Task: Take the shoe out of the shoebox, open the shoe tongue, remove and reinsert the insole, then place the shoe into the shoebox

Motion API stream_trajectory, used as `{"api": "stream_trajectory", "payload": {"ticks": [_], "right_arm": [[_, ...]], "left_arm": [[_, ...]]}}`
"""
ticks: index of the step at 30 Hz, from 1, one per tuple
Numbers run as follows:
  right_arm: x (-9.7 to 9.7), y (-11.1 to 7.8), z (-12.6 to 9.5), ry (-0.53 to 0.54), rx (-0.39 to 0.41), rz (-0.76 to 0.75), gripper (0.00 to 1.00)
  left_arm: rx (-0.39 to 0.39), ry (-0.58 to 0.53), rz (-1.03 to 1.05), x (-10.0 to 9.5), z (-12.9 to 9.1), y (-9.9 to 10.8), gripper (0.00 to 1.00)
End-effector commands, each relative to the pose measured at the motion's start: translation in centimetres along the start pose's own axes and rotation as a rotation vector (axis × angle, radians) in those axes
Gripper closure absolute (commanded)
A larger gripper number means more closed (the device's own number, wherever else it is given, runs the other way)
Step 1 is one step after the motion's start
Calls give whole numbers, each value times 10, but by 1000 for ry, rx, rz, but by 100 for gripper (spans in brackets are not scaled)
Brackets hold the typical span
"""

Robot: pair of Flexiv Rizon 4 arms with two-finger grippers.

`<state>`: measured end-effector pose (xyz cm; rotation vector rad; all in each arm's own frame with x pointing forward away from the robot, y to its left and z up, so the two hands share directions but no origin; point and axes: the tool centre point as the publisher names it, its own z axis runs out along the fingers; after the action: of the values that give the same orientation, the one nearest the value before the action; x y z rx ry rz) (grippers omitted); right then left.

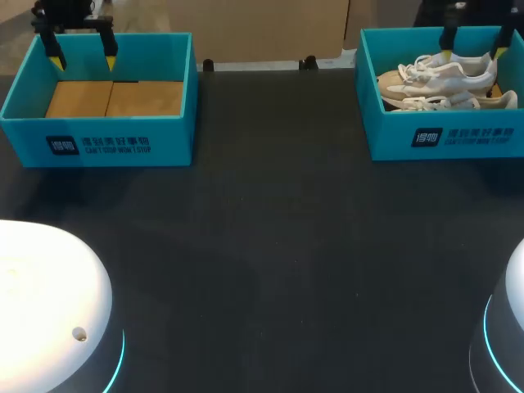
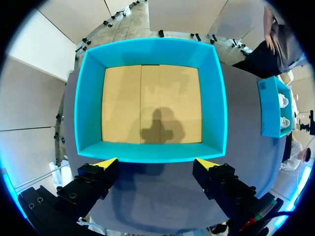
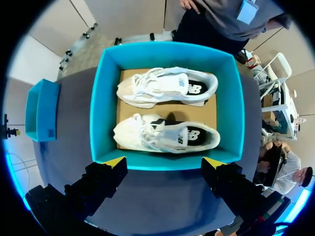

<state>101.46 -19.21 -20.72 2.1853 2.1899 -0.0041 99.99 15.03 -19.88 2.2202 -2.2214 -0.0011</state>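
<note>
While both shoes lie in their box, no step of the task shows as done. The right fingers (image 1: 472, 51) (image 3: 165, 163) hang spread and empty above the right shoebox (image 1: 393, 141) (image 3: 101, 108), their yellow tips over the wall closest to them, touching nothing. Just ahead of those tips, inside the box, lies the nearer shoe (image 1: 452, 102) (image 3: 165, 138), upright with laces done up; beyond it, against the opposite wall, lies the farther shoe (image 1: 438, 76) (image 3: 167, 87), likewise upright. The two are close together on the cardboard floor but not stacked. No tongue is lifted and no insole is out, as far as either view shows. The left fingers (image 1: 83, 59) (image 2: 156, 163) are likewise released, holding nothing, poised over the left shoebox (image 1: 172, 135) (image 2: 88, 108), which shows only its tan cardboard floor ahead of the tips. The bench (image 1: 270, 246) between the two boxes carries nothing of the task. Assessment: the work stands at its very start. Left to do, by my judgement: lift one shoe out, open its tongue, draw the insole and refit it, then box the shoe. The nearer shoe appears the easier first pick for the right fingers.
</note>
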Motion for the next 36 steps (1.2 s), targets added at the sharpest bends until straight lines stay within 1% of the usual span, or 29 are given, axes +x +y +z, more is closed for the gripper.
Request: {"api": "stream_trajectory", "payload": {"ticks": [1, 6, 12, 22, 23, 27, 30, 36], "right_arm": [[-17, 3, 10, -8, 20, 10, 0], [-37, 2, 23, -27, 15, 17, 0], [-53, 2, 41, -44, 12, 20, 0], [-77, -8, 66, -25, 6, 7, 0], [-80, -8, 69, -10, 6, 0, 0], [-88, -5, 78, -4, 20, -3, 0], [-94, -1, 88, -28, 30, -5, 0], [-105, 3, 102, -18, 26, 0, 0]], "left_arm": [[0, 0, 0, 0, 0, 0, 0], [0, 0, 0, 0, 0, 0, 0], [0, 0, 0, 0, 0, 0, 0], [0, 0, 0, 0, 0, 0, 0], [0, 0, 0, 0, 0, 0, 0], [0, 0, 0, 0, 0, 0, 0], [0, 0, 0, 0, 0, 0, 0], [0, 0, 0, 0, 0, 0, 0]]}}
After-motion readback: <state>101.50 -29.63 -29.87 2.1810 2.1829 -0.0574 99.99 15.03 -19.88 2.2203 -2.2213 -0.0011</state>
